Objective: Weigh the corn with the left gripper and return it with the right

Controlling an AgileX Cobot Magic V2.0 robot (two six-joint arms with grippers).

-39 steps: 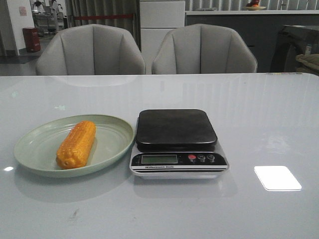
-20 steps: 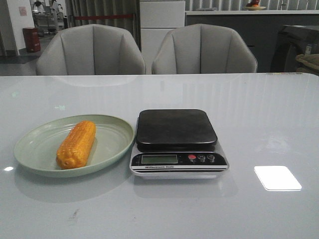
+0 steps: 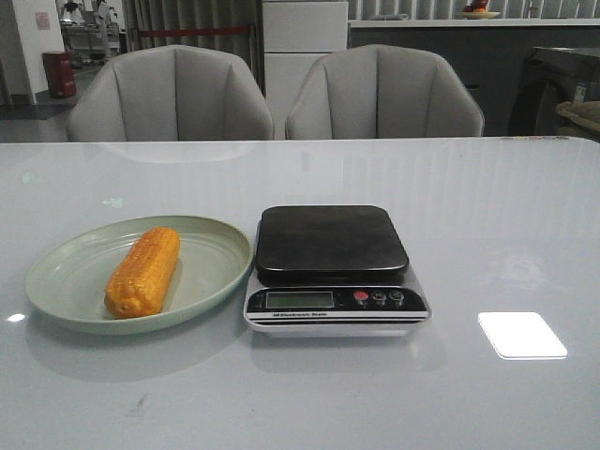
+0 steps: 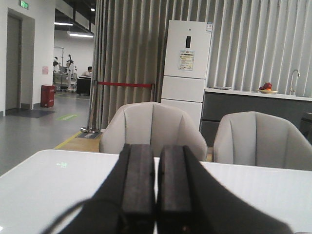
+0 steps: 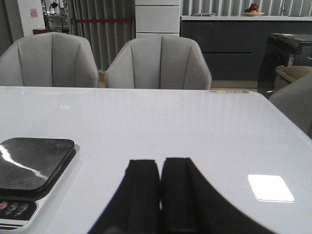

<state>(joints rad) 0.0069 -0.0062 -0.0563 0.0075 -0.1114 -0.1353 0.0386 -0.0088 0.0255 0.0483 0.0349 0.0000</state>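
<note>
In the front view we see nothing changed across the last second; the corn (image 3: 142, 273) lies where it lay, lengthwise in the pale green plate (image 3: 217, 246), on the table (image 3: 487, 234) just beside the scale (image 3: 333, 270); the plate's rim looks to touch or nearly touch the scale's body, and we cannot tell which; the dark platform (image 3: 330, 240) is bare, and what the display (image 3: 299, 300) reads is too small to make out; neither arm shows in this view, so we judge that the weighing has not begun and that the whole task lies ahead.

In the left wrist view we find the left pincer (image 4: 156, 168) clenched, its two black fingers (image 4: 138, 175) pressed together with only a thin seam between them and nothing held; it points out over the table toward two grey chairs (image 4: 153, 127) and a white refrigerator (image 4: 187, 68); the corn does not show here, so we judge that this arm must first swing down toward the plate and release its fingers.

In the right wrist view we find the right pincer (image 5: 160, 187) likewise clenched and empty, above bare table; the scale sits off to its side, its platform glinting, well apart from the fingers; a bright patch of light (image 5: 270, 187) lies on the table on the other side; this arm, we judge, has nothing to do until the corn has been weighed.
</note>
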